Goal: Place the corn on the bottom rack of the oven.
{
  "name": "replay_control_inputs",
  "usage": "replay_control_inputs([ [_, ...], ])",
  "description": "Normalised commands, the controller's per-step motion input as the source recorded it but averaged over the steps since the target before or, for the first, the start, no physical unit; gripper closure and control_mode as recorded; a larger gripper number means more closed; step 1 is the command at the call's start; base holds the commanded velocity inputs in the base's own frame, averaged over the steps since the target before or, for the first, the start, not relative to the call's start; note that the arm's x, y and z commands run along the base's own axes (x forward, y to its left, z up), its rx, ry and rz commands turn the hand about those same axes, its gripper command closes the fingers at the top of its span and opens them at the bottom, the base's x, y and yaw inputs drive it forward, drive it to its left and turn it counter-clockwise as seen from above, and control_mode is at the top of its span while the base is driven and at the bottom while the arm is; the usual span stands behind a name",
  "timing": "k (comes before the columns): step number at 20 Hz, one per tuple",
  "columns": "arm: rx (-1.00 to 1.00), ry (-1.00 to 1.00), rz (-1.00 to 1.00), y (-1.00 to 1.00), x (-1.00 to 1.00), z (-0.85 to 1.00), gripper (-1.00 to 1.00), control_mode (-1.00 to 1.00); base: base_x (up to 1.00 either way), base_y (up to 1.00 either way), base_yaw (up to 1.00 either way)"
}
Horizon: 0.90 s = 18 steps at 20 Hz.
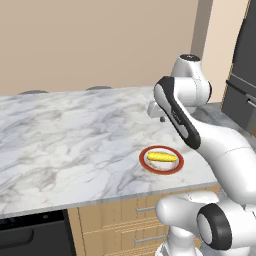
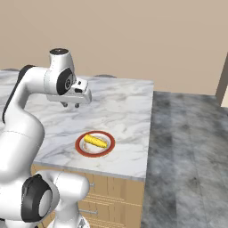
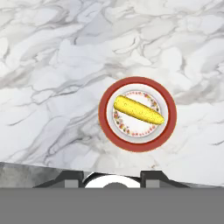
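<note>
One corn [image 3: 138,110] flat, lengthwise across plate [image 3: 168,127]

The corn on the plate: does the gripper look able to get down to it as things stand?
Probably yes. The corn lies uncovered on the red-rimmed plate, with bare marble counter around it, and the gripper hangs above the counter with nothing between them.

No legible text, labels, brands, numbers or signs in any view. The plate [image 3: 137,114] carries a speckled decorative ring inside its red rim: pattern only, no lettering.
</note>
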Motion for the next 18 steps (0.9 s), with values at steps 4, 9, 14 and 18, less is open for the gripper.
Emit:
replay_control_inputs([
  [4,0.0,0.01,0.01,-0.15,0.08,-0.06,-1.0,-1.0,0.0,0.0,0.0],
  [9,0.0,0.05,0.15,-0.06,0.28,-0.38,-1.0,-1.0,0.0,0.0,0.0],
  [14,-0.09,-0.03,0.27,0.0,0.36,-0.89,-1.0,-1.0,0.0,0.0,0.0],
  [18,-0.14,0.01,0.37,-0.06,0.37,-0.97,-1.0,-1.0,0.0,0.0,0.0],
])
